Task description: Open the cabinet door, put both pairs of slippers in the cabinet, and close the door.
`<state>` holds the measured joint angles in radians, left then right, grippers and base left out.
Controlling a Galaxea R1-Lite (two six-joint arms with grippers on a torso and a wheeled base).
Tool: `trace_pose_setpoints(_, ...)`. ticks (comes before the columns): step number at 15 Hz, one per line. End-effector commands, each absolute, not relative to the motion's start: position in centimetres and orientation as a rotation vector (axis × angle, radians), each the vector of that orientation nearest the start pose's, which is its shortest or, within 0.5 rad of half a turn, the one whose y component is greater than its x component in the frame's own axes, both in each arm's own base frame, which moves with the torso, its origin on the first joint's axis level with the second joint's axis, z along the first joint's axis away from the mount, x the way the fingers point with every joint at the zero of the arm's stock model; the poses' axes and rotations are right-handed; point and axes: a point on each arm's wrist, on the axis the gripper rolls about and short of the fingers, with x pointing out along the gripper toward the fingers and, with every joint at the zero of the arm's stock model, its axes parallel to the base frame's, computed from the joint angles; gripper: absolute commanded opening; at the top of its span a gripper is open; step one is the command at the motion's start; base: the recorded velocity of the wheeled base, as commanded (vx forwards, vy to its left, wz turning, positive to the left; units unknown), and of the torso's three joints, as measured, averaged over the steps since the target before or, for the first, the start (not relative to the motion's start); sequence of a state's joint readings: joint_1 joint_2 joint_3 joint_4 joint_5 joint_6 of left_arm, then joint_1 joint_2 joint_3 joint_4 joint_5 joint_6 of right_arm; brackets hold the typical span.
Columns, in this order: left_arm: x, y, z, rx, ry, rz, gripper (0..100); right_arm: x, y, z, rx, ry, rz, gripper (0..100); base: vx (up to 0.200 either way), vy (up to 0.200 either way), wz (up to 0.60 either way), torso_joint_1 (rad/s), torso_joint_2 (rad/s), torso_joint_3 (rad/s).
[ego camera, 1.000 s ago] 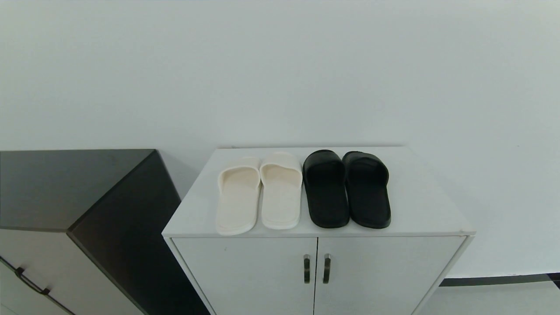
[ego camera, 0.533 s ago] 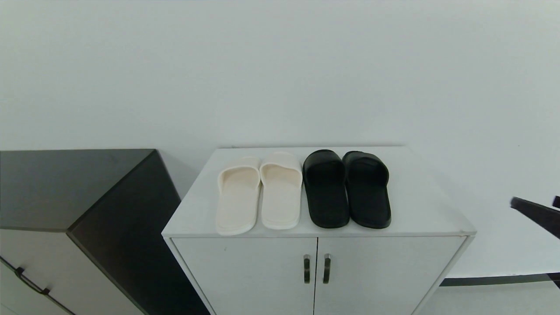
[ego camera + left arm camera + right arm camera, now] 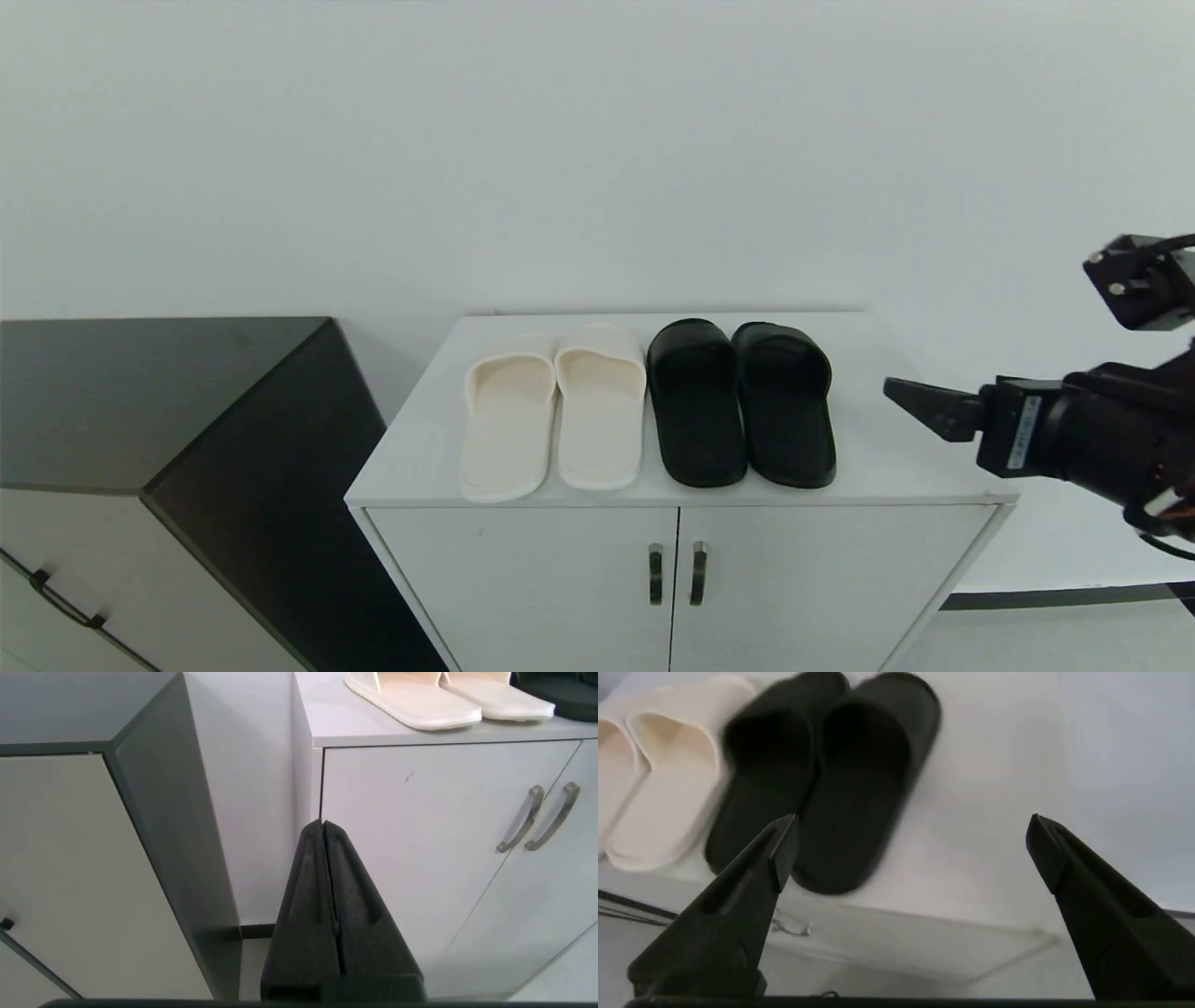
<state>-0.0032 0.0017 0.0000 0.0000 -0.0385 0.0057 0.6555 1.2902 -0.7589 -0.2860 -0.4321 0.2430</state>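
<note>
A pair of white slippers (image 3: 551, 411) and a pair of black slippers (image 3: 742, 403) lie side by side on top of the white cabinet (image 3: 896, 448). Both cabinet doors are shut, and their two metal handles (image 3: 675, 572) meet at the centre. My right gripper (image 3: 920, 403) hovers over the cabinet top's right edge, just right of the black slippers (image 3: 831, 793). In its wrist view my right gripper (image 3: 912, 826) is open and holds nothing. My left gripper (image 3: 324, 831) is shut and empty, held low before the cabinet's left door (image 3: 420, 840).
A dark cabinet (image 3: 140, 401) with a pale front stands left of the white one, and a narrow gap separates them. A plain white wall is behind. Bare floor shows at the lower right (image 3: 1055, 635).
My right arm has come into the head view from the right and moved left to the cabinet top's right edge. The slippers and doors have not moved.
</note>
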Motion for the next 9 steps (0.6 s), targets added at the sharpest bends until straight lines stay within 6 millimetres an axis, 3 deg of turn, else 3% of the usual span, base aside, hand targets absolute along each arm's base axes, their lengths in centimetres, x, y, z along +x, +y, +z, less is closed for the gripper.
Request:
trace_pose_setpoints(1, -2.3, -0.1, 7.6, 0.006, 0.003, -0.041, 0, 19.5, 15.1, 24.3, 0.095, 0.249, 0.188, 100, 0.000, 0.000, 0.00, 0.000, 0.00, 0.000)
trace_pose_setpoints(5, -2.3, -0.1, 7.6, 0.006, 0.003, -0.041, 0, 22.4, 18.7, 24.3, 0.077, 0.237, 0.128, 100, 0.000, 0.000, 0.00, 0.000, 0.00, 0.000)
trace_pose_setpoints(9, -2.3, -0.1, 7.6, 0.006, 0.003, -0.041, 0, 21.3, 23.5, 23.6, 0.031, 0.231, 0.146, 100, 0.000, 0.000, 0.00, 0.000, 0.00, 0.000)
